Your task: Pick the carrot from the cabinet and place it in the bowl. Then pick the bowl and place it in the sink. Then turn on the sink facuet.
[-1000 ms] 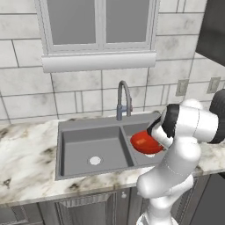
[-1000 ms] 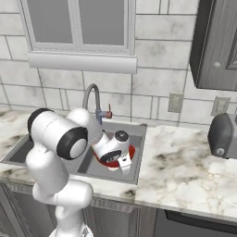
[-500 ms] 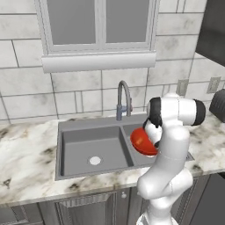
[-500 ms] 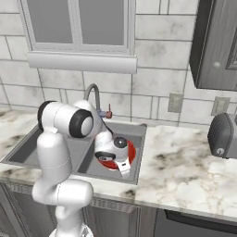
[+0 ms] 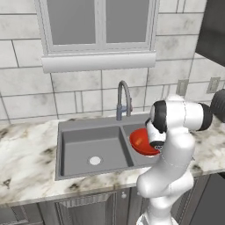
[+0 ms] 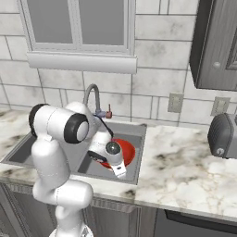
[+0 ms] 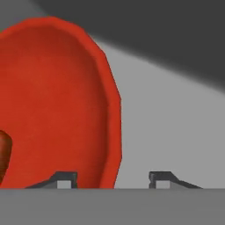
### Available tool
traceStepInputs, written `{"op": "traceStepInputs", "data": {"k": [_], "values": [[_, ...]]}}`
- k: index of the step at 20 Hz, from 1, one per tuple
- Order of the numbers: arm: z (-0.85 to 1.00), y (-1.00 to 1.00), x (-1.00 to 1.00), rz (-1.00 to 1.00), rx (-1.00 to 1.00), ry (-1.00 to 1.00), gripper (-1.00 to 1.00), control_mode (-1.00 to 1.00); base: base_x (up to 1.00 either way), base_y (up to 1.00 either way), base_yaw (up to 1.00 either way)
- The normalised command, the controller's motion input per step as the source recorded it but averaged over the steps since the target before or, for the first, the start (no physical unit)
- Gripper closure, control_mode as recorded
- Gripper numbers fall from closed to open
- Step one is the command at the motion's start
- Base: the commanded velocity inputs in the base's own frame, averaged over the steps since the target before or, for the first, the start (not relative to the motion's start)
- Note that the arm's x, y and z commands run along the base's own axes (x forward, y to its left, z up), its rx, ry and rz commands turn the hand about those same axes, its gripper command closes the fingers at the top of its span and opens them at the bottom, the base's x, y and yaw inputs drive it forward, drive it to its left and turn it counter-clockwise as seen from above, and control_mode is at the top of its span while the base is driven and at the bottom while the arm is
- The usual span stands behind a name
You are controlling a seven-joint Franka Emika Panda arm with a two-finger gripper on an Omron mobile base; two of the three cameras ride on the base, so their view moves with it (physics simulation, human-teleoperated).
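Bowl [image 7: 57, 105] in sink [image 5: 79, 145] right basin; tool [image 7: 113, 178] jaws straddle rim.

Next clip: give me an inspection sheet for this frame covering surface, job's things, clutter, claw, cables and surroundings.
Surface: marbled countertop around a grey two-basin sink.
Job's things: red bowl sits in the right basin; a dark orange bit at the hand view's left edge inside the bowl, probably the carrot; faucet upright behind the divider, no water seen; dark cabinet upper right, doors closed.
Clutter: toaster-like grey appliance on the counter at right.
Claw: claw low in the basin, fingers apart astride the bowl's rim.
Cables: nothing seen.
Surroundings: tiled wall, window, wall outlets.
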Motion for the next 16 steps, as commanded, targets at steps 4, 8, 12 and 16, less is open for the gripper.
{"op": "traceStepInputs", "data": {"k": [4,8,12,16], "values": [[1.0,0.01,-0.24,0.0,0.03,0.0,-1.0,-1.0,0.0,0.0,0.0],[1.0,0.0,-0.29,-0.02,0.07,0.0,-1.0,-1.0,0.0,0.0,0.0],[1.0,0.0,-0.33,-0.03,0.12,0.0,-1.0,-1.0,0.0,0.0,0.0],[1.0,0.0,-0.23,-0.04,0.14,0.0,-1.0,-1.0,0.0,0.0,0.0]]}}
